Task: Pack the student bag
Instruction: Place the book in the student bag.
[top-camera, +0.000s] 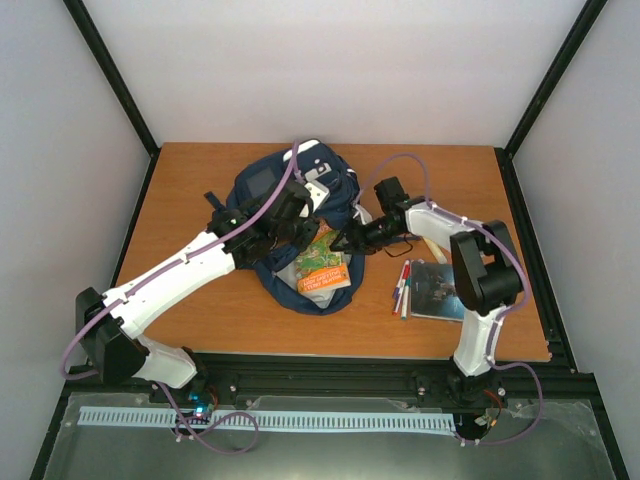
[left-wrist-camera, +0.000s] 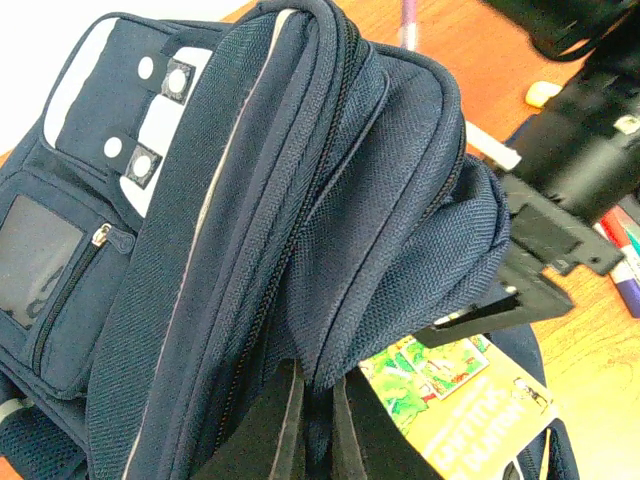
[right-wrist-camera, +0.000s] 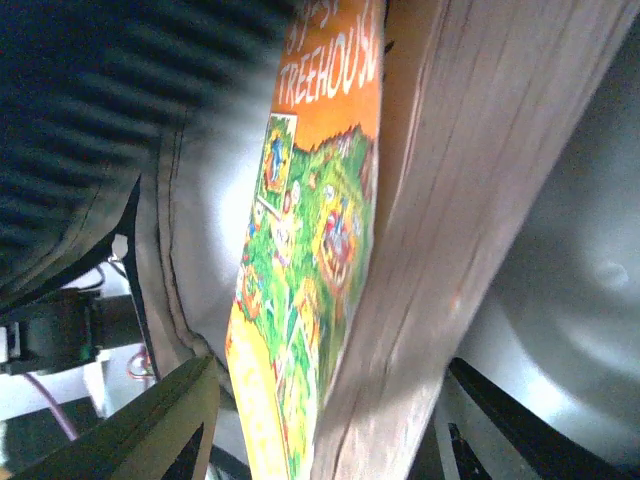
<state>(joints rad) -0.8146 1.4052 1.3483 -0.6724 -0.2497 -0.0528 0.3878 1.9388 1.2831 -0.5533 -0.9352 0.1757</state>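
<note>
The book lies inside the open bag (top-camera: 265, 185) on the table (top-camera: 180, 200); left claw (left-wrist-camera: 315, 385) pinches the bag's flap up, right claw (right-wrist-camera: 328, 400) stands apart astride the book. Unheld, it may slide out.

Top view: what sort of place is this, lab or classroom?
Probably a robot lab test cell, not a classroom: white panel walls in a black frame, left arm and right arm bolted to a rail along the wooden table, student bag on it.
</note>
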